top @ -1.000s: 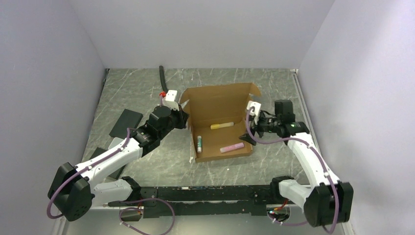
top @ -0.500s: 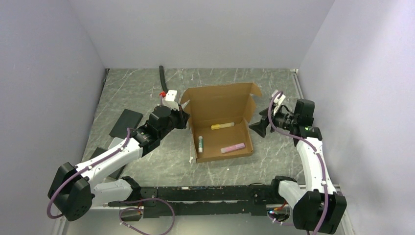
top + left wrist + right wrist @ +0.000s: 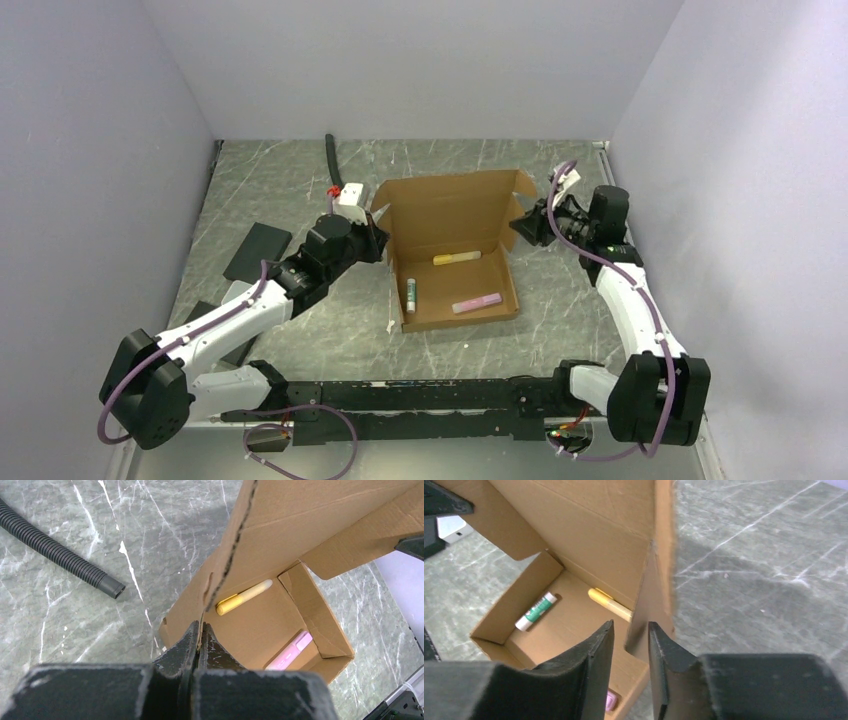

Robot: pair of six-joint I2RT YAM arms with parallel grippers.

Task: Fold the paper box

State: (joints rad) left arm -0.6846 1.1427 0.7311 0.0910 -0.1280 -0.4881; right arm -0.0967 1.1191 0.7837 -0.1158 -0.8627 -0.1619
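Paper box (image 3: 452,285) is sitting open at the table's (image 3: 280,180) middle, 3 markers (image 3: 454,257) inside. Left gripper (image 3: 199,630) is pinching its 10 o'clock flap tight; right gripper (image 3: 630,630) is straddling the 2 o'clock flap, fingers apart.

No legible text, labels, numbers or signs anywhere

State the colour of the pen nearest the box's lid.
The pen is yellow with a paler end; clearest in left wrist view.
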